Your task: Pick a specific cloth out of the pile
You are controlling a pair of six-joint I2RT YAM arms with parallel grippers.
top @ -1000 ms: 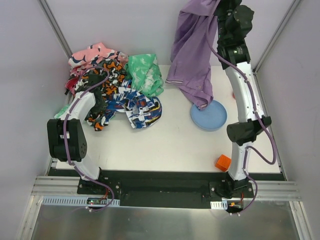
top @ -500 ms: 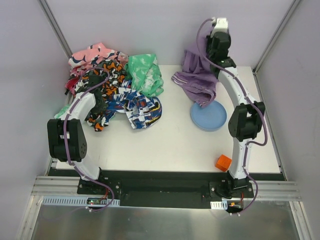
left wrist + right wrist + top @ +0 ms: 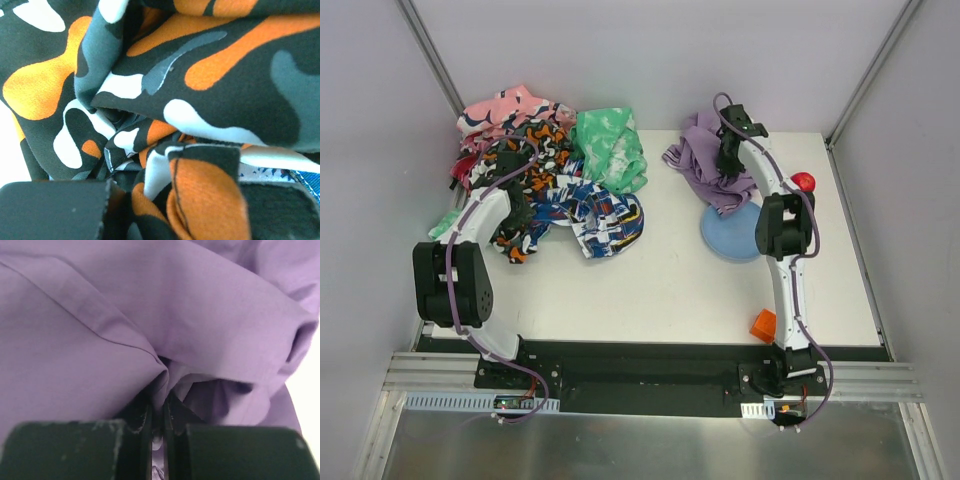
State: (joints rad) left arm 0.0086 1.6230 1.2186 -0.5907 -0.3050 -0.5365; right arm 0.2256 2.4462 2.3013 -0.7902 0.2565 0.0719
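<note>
The right gripper (image 3: 728, 166) was clamped on the cloth (image 3: 700, 160). In the right wrist view, its fingers (image 3: 75, 450) stood almost together, with a fold of the cloth (image 3: 150, 315) pinched in the narrow gap. The cloth lay bunched at the far right of the table (image 3: 670, 290), well apart from the pile (image 3: 550, 180), its near edge overlapping the far rim of the blue plate (image 3: 732, 242). The left gripper (image 3: 517, 205) was buried in the pile. Its fingers (image 3: 55, 210) stood apart with orange-black-white fabric (image 3: 210, 60) between them; whether they gripped it could not be determined.
</note>
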